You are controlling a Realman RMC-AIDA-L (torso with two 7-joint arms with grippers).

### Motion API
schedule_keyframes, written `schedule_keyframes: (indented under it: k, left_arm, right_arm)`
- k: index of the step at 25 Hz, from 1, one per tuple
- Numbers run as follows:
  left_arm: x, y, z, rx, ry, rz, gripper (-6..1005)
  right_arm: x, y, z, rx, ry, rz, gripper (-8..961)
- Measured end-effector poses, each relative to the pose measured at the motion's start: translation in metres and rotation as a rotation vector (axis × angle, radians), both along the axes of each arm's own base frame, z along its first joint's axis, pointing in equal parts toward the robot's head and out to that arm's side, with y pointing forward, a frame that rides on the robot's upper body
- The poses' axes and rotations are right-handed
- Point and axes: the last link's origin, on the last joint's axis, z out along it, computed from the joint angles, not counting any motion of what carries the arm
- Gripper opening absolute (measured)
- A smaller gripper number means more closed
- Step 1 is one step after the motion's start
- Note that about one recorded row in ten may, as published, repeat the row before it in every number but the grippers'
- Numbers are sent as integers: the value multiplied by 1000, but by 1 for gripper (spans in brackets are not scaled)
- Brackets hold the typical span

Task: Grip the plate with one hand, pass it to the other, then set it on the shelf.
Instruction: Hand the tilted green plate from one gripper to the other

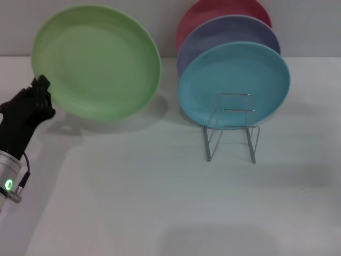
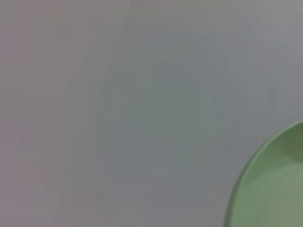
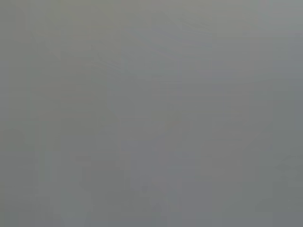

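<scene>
the white table [image 1: 160, 202] fills most of the head view. the green plate [image 1: 96, 61] is up in the air on the left, tilted so its face shows, and its shadow lies on the table below it. the left gripper [image 1: 41, 90] pinches the plate's lower left rim. to the right, the blue plate [image 1: 234, 85], purple plate [image 1: 213, 32] and red plate [image 1: 213, 13] lean in a row by the small wire shelf [image 1: 232, 128]. the right gripper is out of sight.

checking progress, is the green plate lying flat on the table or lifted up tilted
Lifted and tilted: the green plate faces the camera, held at its lower left rim by the left gripper, its shadow on the table beneath.
</scene>
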Motion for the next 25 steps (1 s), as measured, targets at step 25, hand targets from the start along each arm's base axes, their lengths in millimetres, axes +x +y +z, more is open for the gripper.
schedule_keyframes:
  k: [25]
  left_arm:
    - [-6,-32,-18,69,103,42,31]
  right_arm:
    - [-51,-78,-100,-374,-31,393,783]
